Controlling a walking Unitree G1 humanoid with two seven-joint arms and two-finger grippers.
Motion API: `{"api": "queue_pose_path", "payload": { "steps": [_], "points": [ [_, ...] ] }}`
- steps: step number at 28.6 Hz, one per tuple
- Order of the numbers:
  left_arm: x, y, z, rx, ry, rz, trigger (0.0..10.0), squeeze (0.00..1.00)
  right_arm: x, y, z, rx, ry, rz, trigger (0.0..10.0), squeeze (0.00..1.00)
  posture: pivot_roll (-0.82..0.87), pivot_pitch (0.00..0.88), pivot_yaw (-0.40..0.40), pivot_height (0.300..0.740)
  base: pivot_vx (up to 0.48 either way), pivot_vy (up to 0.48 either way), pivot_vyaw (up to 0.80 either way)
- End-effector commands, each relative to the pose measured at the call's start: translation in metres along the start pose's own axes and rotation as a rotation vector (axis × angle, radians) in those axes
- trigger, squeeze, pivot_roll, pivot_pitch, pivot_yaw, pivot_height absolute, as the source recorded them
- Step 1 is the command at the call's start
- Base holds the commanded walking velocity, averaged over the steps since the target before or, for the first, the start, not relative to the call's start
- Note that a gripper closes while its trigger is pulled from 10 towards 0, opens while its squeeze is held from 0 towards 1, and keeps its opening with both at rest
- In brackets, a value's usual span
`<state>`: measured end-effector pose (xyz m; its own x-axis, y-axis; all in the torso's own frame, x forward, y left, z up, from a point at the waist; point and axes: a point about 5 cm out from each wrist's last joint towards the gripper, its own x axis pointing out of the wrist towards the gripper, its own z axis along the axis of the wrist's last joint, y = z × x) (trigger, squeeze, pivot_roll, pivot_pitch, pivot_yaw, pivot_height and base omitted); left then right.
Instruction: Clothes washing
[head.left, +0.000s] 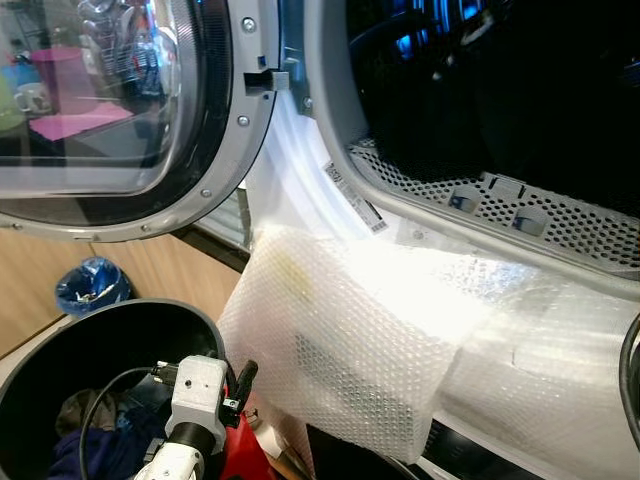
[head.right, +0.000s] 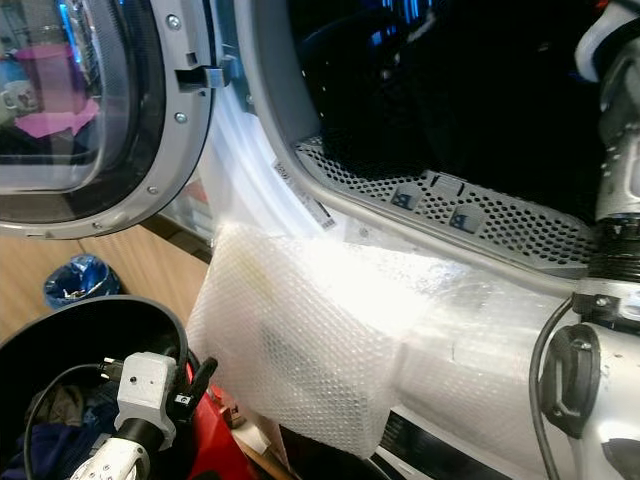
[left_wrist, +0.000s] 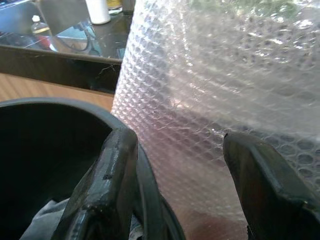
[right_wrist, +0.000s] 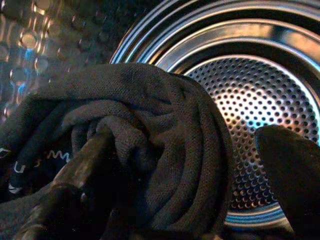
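Spread wide in the right wrist view, with one black finger (right_wrist: 70, 185) at lower left pressed into a dark knit garment (right_wrist: 145, 145) and the other at lower right well clear of it, so released rather than clamping, though the cloth drapes over the lower-left finger. Seen behind the garment at centre and right of that frame: the perforated steel drum (right_wrist: 250, 110), which puts the right gripper (right_wrist: 175, 200) and the garment inside the washing machine. Visible at the right edge of the right eye view: the silver right arm (head.right: 615, 150) reaching up into the dark drum opening (head.right: 450, 100). Parted likewise in the left wrist view, gripping nothing: the left gripper (left_wrist: 175, 165), one finger just over the rim of the black laundry basket (left_wrist: 60, 107), the other in front of bubble wrap (left_wrist: 225, 75). Found at lower left of the left eye view: the same basket (head.left: 60, 335) with more dark clothes (head.left: 100, 430) lying in it. Swung open at upper left: the round glass door (head.left: 100, 100). Draped over the machine's front below the opening, centre to lower right: the bubble wrap. Judged as partway through loading: at least one garment delivered to the drum, several apparently left in the basket, door yet to be shut and the wash yet to be started.
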<state>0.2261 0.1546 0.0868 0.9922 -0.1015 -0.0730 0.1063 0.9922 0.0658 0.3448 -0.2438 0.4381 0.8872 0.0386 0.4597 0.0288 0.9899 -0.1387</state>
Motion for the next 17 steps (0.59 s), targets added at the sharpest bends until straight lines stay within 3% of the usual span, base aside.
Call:
{"api": "queue_pose_path", "payload": {
  "steps": [1, 2, 7, 8, 9, 13, 17],
  "points": [
    [0.001, 0.001, -0.002, -0.008, 0.011, -0.006, 10.0, 0.0, -0.01, 0.022, 0.015, 0.177, -0.063, 0.184, 10.0, 0.0, 0.01, 0.038, -0.03, 0.74, 0.0, 0.0, 0.0],
    [0.002, 0.002, -0.002, -0.007, 0.012, -0.008, 10.0, 0.0, -0.018, 0.04, 0.02, 0.288, -0.087, 0.325, 10.0, 0.0, 0.0, 0.042, -0.031, 0.74, 0.0, 0.0, 0.0],
    [0.002, -0.001, -0.003, -0.015, 0.014, -0.014, 10.0, 0.0, -0.025, 0.057, 0.013, 0.498, 0.009, 0.4, 10.0, 0.0, -0.01, 0.049, -0.034, 0.74, 0.0, 0.0, 0.0],
    [0.002, -0.003, -0.004, -0.018, 0.018, -0.017, 10.0, 0.0, -0.027, 0.059, 0.005, 0.452, 0.078, 0.372, 10.0, 0.0, -0.01, 0.05, -0.034, 0.74, 0.0, 0.0, 0.0],
    [0.002, -0.004, -0.004, -0.022, 0.02, -0.018, 10.0, 0.0, -0.028, 0.058, 0.002, 0.366, 0.078, 0.343, 10.0, 0.0, -0.01, 0.046, -0.036, 0.74, 0.0, 0.0, 0.0],
    [0.003, -0.005, -0.004, -0.022, 0.018, -0.024, 10.0, 0.0, -0.03, 0.054, 0.005, 0.451, 0.064, 0.343, 10.0, 0.0, -0.01, 0.049, -0.038, 0.74, 0.0, 0.0, 0.0],
    [0.005, -0.003, -0.002, -0.021, 0.012, -0.02, 10.0, 0.0, -0.041, 0.05, 0.015, 0.408, -0.006, 0.416, 10.0, 0.0, -0.01, 0.054, -0.04, 0.74, 0.0, 0.0, 0.0]
  ]
}}
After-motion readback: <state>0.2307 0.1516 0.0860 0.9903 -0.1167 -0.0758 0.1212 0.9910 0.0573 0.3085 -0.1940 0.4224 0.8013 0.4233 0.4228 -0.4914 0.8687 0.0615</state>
